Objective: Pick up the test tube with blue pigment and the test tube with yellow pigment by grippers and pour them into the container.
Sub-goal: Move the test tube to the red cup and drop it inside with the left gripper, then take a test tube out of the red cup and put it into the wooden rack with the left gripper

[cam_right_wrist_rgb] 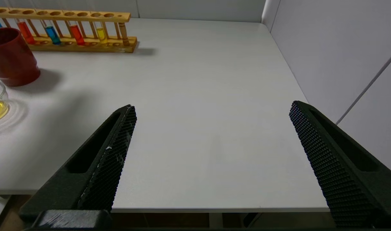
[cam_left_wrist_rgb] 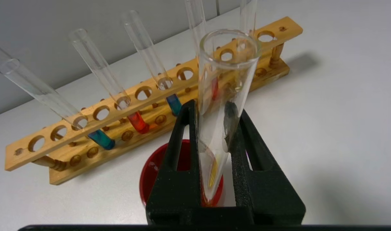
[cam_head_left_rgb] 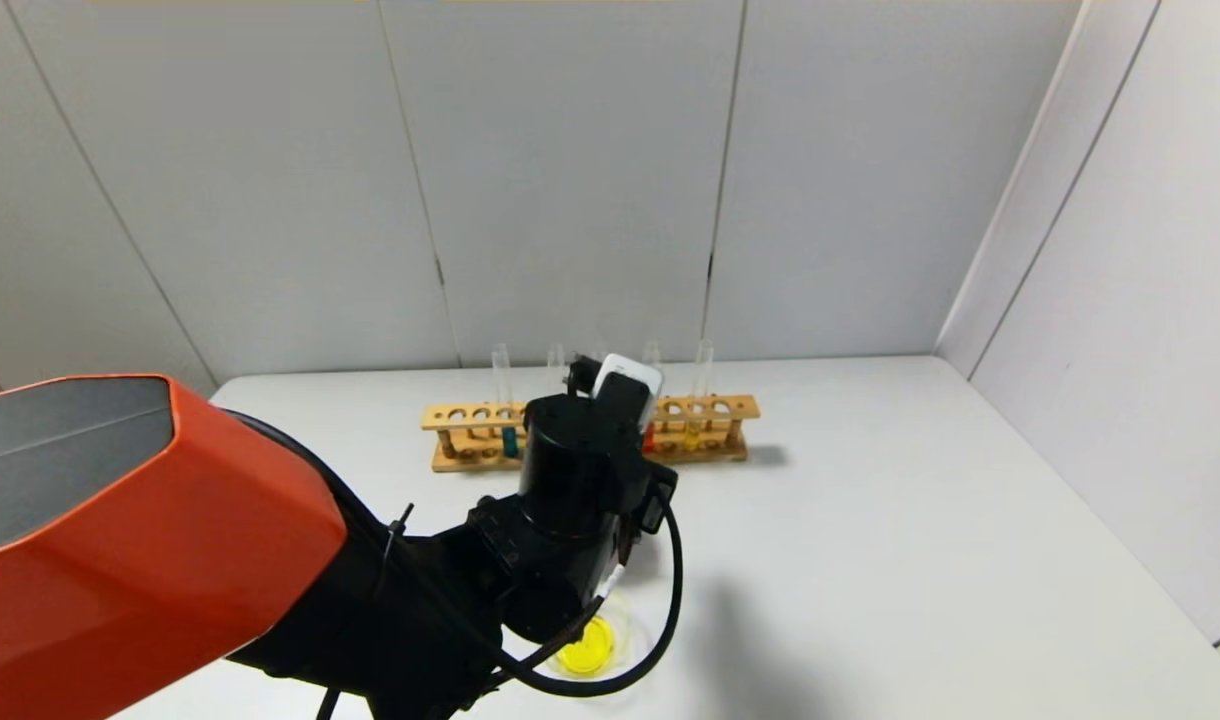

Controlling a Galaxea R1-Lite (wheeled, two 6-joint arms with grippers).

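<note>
The left gripper [cam_left_wrist_rgb: 219, 141] is clamped on the nearly drained yellow test tube [cam_left_wrist_rgb: 222, 96] over the red cup [cam_left_wrist_rgb: 150, 179]. The glass dish [cam_head_left_rgb: 595, 645] holds yellow already; the blue tube [cam_left_wrist_rgb: 101, 139] waits racked, far left.

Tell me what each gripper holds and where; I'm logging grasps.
The left gripper is shut on a nearly empty test tube, clamped around its lower half. The right gripper is open and holds nothing.

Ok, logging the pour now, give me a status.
Left gripper shut on near-empty test tube with yellow pigment, above red cup. Right gripper open, idle. Container holds yellow liquid. Test tube with blue pigment racked.
</note>
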